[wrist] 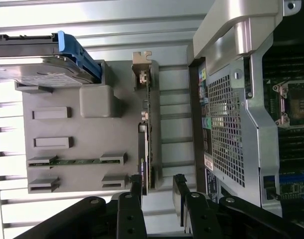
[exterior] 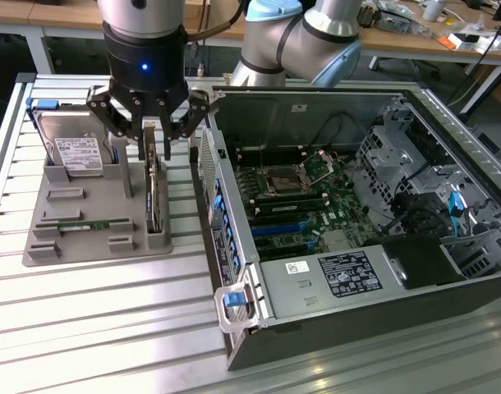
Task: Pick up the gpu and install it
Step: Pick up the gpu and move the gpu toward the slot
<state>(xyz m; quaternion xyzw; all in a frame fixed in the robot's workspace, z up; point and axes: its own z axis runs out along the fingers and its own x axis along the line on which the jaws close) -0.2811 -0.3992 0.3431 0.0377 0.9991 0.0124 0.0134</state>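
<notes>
**Straddling the gpu [exterior: 154, 193], pick not yet made**

Jaws: part open and released, one finger on either side of the gpu's upper edge, gripping nothing.
Item: the gpu stands on edge in a slot of the grey holder [exterior: 70, 246], on the side nearest the computer case [exterior: 341, 279].
Same holder: hard drive [exterior: 74, 152] propped at the back, memory stick [exterior: 78, 223] in its clips.
Support: holder and case rest on the slatted table [exterior: 86, 328].
Case: open, with expansion slots [exterior: 279, 230] that look vacant.
Progress, as judged: early; grasp, lift and installation all remain.
</notes>
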